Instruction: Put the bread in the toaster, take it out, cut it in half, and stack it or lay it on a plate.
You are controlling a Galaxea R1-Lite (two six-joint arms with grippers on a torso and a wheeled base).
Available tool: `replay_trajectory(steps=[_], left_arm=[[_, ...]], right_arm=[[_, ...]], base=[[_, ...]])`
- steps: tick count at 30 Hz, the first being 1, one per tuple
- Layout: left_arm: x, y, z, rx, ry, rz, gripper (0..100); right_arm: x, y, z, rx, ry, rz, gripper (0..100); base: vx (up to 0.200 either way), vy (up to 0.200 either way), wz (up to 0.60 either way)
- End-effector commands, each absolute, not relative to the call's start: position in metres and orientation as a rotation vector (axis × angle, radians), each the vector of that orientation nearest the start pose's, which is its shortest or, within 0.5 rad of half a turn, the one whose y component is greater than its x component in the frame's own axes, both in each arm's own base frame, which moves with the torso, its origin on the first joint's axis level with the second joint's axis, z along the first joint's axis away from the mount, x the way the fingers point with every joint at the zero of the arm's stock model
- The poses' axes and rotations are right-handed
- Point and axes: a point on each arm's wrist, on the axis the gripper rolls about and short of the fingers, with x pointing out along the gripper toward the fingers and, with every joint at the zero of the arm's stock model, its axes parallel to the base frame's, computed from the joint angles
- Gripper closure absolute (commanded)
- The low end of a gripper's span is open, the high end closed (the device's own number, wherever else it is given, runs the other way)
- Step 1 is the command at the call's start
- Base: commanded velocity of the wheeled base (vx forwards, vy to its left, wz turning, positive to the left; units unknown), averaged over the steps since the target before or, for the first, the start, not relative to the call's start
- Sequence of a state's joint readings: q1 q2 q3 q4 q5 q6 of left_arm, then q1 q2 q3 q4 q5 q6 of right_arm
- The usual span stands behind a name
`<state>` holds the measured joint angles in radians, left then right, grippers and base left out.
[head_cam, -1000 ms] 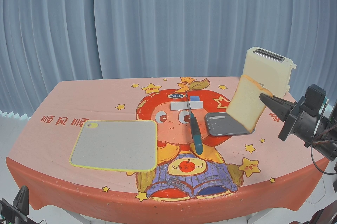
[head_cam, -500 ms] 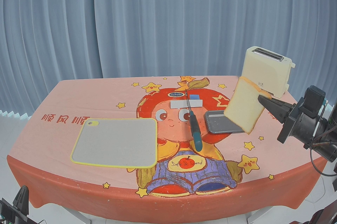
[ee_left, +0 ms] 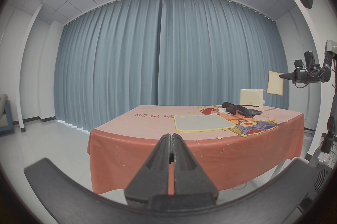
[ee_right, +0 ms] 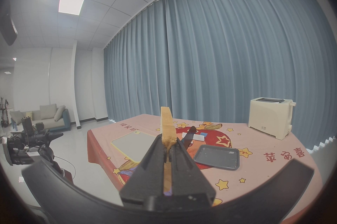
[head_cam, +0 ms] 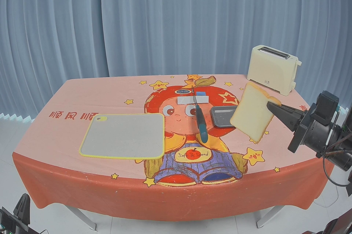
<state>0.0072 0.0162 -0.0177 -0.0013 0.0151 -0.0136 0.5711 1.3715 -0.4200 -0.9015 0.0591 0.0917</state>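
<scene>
Head view: the right pincer (head_cam: 269,103) is clenched on the right crust edge of the bread (head_cam: 252,113), a single slice held in the air, tilted, over the right part of the tabletop (head_cam: 91,99). The slice hangs nearer than the toaster (head_cam: 272,69), which stands on the far right corner well apart from it, and it hides the right edge of the dark grey tray (head_cam: 222,116) lying flat behind it. Left of the tray, the knife (head_cam: 200,121) lies with its teal handle toward the near side and its blade across a small white and blue block (head_cam: 193,99). The cutting board (head_cam: 124,135) lies flat on the left near part. Left wrist view: the left pincer (ee_left: 171,137) is clenched on nothing, low and well in front of the tabletop (ee_left: 147,122); far off at the right, the right pincer (ee_left: 282,76) holds the bread (ee_left: 275,83) to the right of the toaster (ee_left: 251,97). Right wrist view: the bread (ee_right: 167,126) stands edge-on between the fingers of the right pincer (ee_right: 167,142), with the cutting board (ee_right: 135,145), knife (ee_right: 187,137), dark grey tray (ee_right: 217,157) and toaster (ee_right: 272,116) beyond; the dark shape low at the far left is probably the left pincer (ee_right: 52,135).
</scene>
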Motion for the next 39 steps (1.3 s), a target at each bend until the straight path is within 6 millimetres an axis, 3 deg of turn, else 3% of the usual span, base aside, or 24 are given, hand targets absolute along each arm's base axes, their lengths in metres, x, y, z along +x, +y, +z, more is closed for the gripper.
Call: replay_trajectory(steps=[1, 39], left_arm=[[-0.0228, 0.0002, 0.0756, -0.012, -0.002, 0.023, 100], [-0.0228, 0.0001, 0.0756, -0.014, -0.002, 0.025, 100]], right_arm=[[0.172, 0.1139, 0.1896, 0.075, 0.082, 0.635, 100], [0.1784, 0.1188, 0.189, 0.089, 0.095, 0.634, 100]], base=[[0.0, 0.2, 0.0], [0.0, 0.2, 0.0]])
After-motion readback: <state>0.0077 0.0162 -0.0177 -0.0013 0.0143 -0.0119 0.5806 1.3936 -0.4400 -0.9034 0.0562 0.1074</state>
